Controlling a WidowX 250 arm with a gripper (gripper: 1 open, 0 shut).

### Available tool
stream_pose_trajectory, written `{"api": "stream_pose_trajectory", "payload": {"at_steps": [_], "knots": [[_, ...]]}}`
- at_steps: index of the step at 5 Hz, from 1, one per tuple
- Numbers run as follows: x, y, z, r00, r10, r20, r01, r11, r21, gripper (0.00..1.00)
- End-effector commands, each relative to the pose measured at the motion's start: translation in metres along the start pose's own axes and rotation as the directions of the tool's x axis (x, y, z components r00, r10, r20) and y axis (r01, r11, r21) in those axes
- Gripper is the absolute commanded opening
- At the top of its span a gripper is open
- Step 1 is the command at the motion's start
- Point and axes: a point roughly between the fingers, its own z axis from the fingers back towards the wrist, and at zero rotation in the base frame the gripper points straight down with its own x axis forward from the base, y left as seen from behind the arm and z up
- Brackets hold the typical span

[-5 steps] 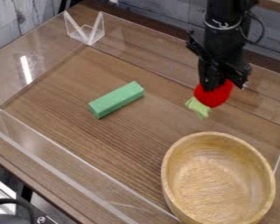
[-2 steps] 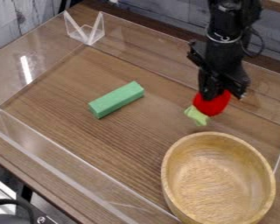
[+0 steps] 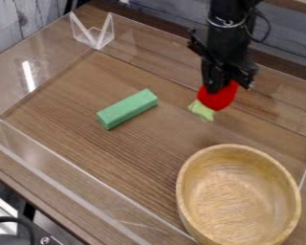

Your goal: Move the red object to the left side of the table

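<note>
Overhead view of the tabletop, edged by low clear walls. My arm comes in from twelve o'clock, pointing steeply down so the fingers can reach the surface from above. They are closed on the red object, which sits low at about two o'clock from the middle of the tabletop; its pale green stub pokes out toward seven o'clock, at or just above the wood, and I cannot tell whether it touches. I judge the grip is kept on the red body because that is the bulkier part to pinch. The green block lies flat near the centre, at about nine o'clock from the object and apart from it, on the likely path leftward. The wooden bowl rests at five o'clock, clear of that path. The left side is not yet reached.
</note>
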Motion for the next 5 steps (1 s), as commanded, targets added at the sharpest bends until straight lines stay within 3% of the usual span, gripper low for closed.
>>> {"api": "stream_pose_trajectory", "payload": {"at_steps": [1, 2, 3, 4, 5], "knots": [[0.010, -0.015, 0.017, 0.996, -0.046, 0.077, 0.046, 0.999, 0.003, 0.00], [0.004, -0.034, 0.015, 0.992, -0.095, 0.079, 0.097, 0.995, -0.016, 0.00], [0.000, -0.004, 0.015, 0.997, -0.042, 0.071, 0.041, 0.999, 0.005, 0.00], [0.000, 0.003, 0.010, 0.998, -0.028, 0.063, 0.027, 1.000, 0.013, 0.00], [-0.003, -0.017, 0.006, 0.995, -0.081, 0.065, 0.082, 0.997, -0.007, 0.00]]}}
